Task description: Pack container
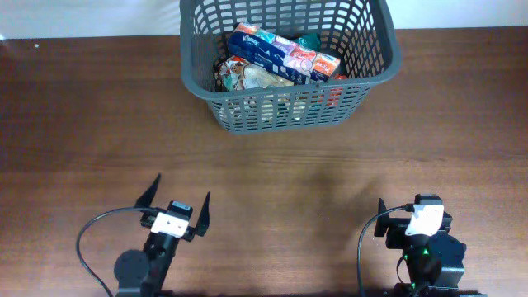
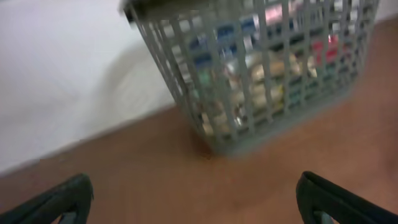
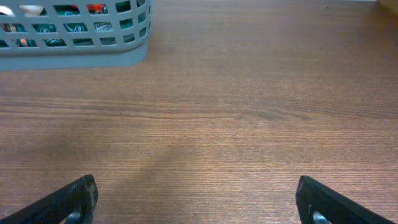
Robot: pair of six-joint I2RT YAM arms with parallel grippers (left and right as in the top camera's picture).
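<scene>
Container [image 1: 280, 111] at the far edge of the surface [image 1: 82, 124], holding snack packets [image 1: 285, 54] (none visible loose outside). Left gripper [image 1: 181, 194] and right gripper [image 3: 194, 185] spread apart, empty; packing appears essentially complete.

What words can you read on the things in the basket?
"Kleenex": on the blue pack lying on top inside the basket.
The other packets have print too small to read.
In both wrist views the basket's contents are too blurred or hidden to read anything.
</scene>
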